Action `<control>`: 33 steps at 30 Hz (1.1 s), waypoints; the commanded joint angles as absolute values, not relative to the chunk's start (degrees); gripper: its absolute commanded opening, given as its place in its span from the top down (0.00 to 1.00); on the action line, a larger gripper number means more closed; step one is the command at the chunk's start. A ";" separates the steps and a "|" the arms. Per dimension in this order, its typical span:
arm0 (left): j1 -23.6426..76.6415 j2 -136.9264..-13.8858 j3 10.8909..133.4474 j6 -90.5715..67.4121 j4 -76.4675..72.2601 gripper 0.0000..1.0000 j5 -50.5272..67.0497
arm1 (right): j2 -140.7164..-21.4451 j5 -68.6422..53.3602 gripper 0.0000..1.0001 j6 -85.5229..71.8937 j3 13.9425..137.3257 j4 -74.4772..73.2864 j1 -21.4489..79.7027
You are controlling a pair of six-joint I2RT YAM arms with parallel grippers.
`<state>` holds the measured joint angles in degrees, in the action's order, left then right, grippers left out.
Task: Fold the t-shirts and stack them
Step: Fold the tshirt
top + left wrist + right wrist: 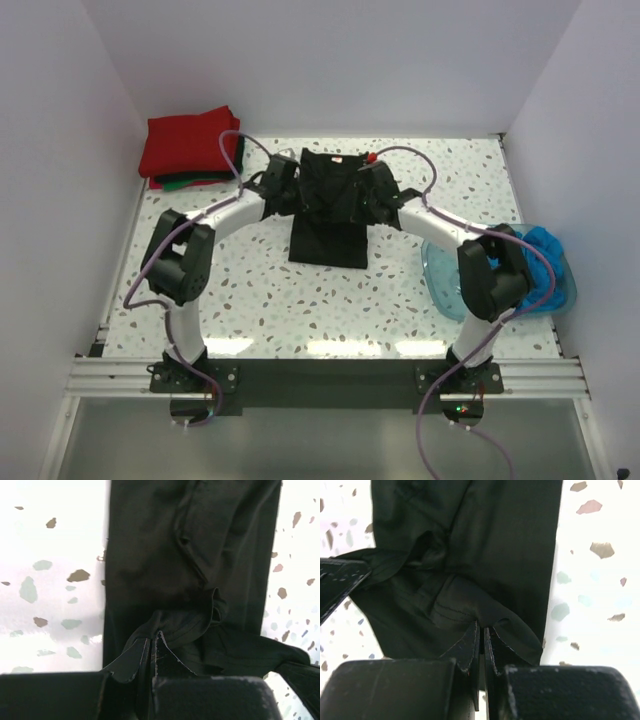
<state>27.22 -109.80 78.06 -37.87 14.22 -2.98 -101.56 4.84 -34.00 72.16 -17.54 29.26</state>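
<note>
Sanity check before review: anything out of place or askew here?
Translucent blue plastic tub seems to overhang the table on the right, bright blue fabric t-shirt bulging out. Nothing else stands out.

t-shirt [330, 235] over table [300, 300] centre | folded stack [190, 148] far left | tub [437, 272] right

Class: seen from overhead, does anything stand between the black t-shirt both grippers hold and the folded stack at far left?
No loose object does. The black t-shirt, pinched by the left gripper and right gripper, has only speckled table and the left arm's own cable between it and the red-topped stack.
</note>
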 commanded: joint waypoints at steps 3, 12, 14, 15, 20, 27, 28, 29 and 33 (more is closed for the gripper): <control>25.14 -112.41 82.96 -36.13 12.04 0.81 -0.44 | -104.94 4.74 1.00 -32.08 76.90 -16.35 27.42; 23.82 -107.87 82.55 -33.84 13.89 0.00 1.58 | -104.87 4.66 0.02 -30.67 80.16 -19.60 26.37; 23.82 -104.87 79.82 -33.92 13.45 0.00 1.14 | -102.84 4.05 0.01 -30.41 77.63 -18.64 26.28; 23.82 -101.63 76.41 -34.01 12.58 0.00 1.14 | -101.96 3.09 0.01 -30.50 76.48 -18.37 26.28; 23.82 -92.13 64.88 -35.94 12.39 0.00 1.23 | -97.21 -5.88 0.01 -31.55 68.39 -12.22 28.73; 23.91 -78.51 47.12 -39.37 12.92 0.00 1.67 | -105.10 -8.44 0.01 -30.06 72.76 -9.32 33.39; 23.91 -77.62 45.89 -39.55 13.27 0.00 1.93 | -106.16 -8.70 0.01 -29.97 74.69 -9.23 33.66; 23.91 -76.65 43.70 -39.64 13.45 0.00 2.11 | -108.35 -8.35 0.01 -29.88 75.66 -8.97 33.92; 23.91 -71.82 41.13 -39.64 17.30 0.00 0.18 | -112.84 -6.51 0.01 -29.18 79.71 -9.67 34.54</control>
<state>24.12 -75.94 42.11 -38.61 15.73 1.02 -110.78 -6.83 -30.55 75.40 -11.46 34.61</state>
